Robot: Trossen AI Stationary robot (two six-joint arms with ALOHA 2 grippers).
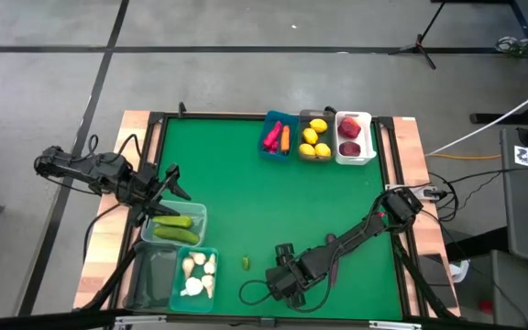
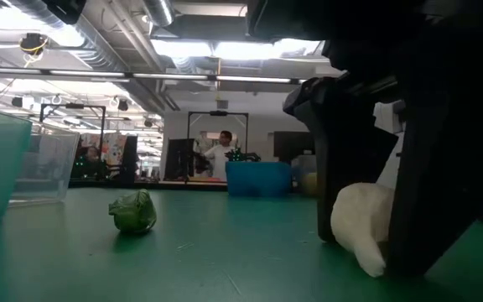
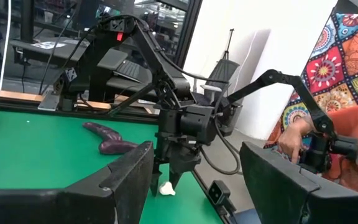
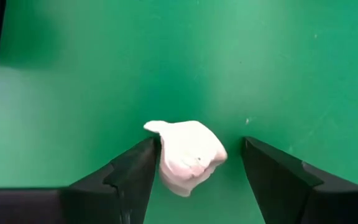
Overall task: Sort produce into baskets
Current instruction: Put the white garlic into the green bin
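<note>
Presently the right pincer [image 4: 194,171] stands low at the near edge of the green worktop [image 1: 246,183], its jaws apart and straddling a white garlic [image 4: 188,154]. The bulb touches one finger and is clear of the other, not yet gripped, its tip toward that finger. The left pincer [image 1: 174,181] waits released by the cucumber basket [image 1: 174,225]. From above, the arm hides the garlic.

I see open green bench [image 1: 273,197] through the middle — free passage there. Along the far edge three bins [image 1: 319,137] block the way; near my left side the cucumber bin [image 1: 174,225] and garlic bin [image 1: 195,275] crowd in, with a small green piece [image 1: 245,263] loose beside them.
</note>
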